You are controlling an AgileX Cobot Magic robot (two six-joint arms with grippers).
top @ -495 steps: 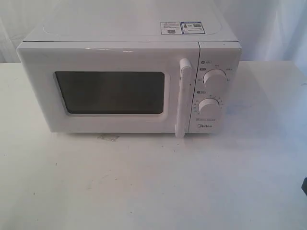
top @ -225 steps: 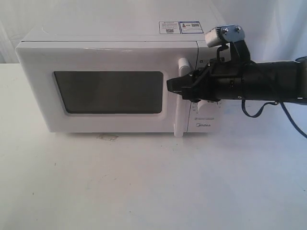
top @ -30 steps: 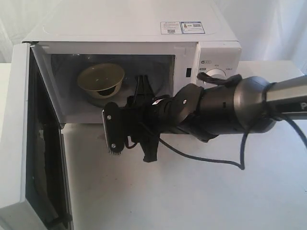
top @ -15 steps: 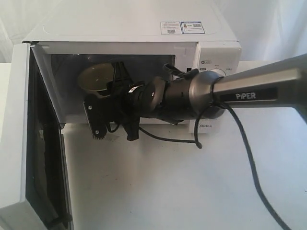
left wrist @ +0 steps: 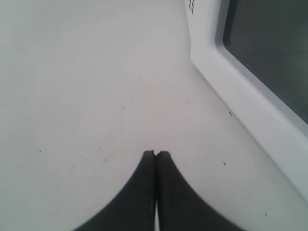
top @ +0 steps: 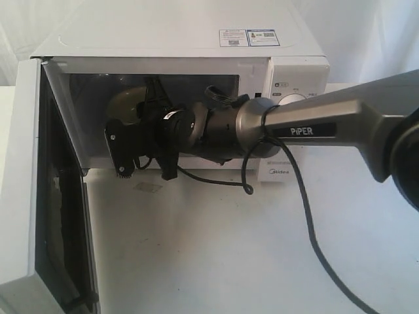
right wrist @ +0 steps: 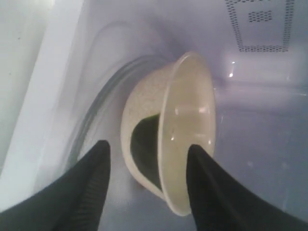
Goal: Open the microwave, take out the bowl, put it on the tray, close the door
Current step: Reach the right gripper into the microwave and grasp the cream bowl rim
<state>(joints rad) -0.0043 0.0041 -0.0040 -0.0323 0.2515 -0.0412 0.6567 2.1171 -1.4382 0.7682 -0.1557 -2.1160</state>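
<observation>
The white microwave (top: 196, 46) stands with its door (top: 23, 183) swung wide to the left. Inside, the cream-white bowl (top: 123, 103) sits on the glass turntable, half hidden behind my right arm. My right gripper (top: 152, 121) reaches into the cavity. It is open in the right wrist view (right wrist: 149, 147), with the near rim of the bowl (right wrist: 190, 130) between its fingers (right wrist: 91, 187) and gaps on both sides. My left gripper (left wrist: 156, 154) is shut and empty over the table, beside the door (left wrist: 250, 110). The tray is out of view.
The door's dark window (left wrist: 269, 48) lies close to the left gripper. The glass turntable plate (right wrist: 89, 120) curves under the bowl. The microwave's two dials (top: 291, 99) are partly covered by the right arm, whose cable (top: 308, 222) hangs over the white table (top: 229, 261).
My right gripper has pushed left and deeper into the microwave cavity, and now covers much of the bowl. The jaws have stayed equally wide.
</observation>
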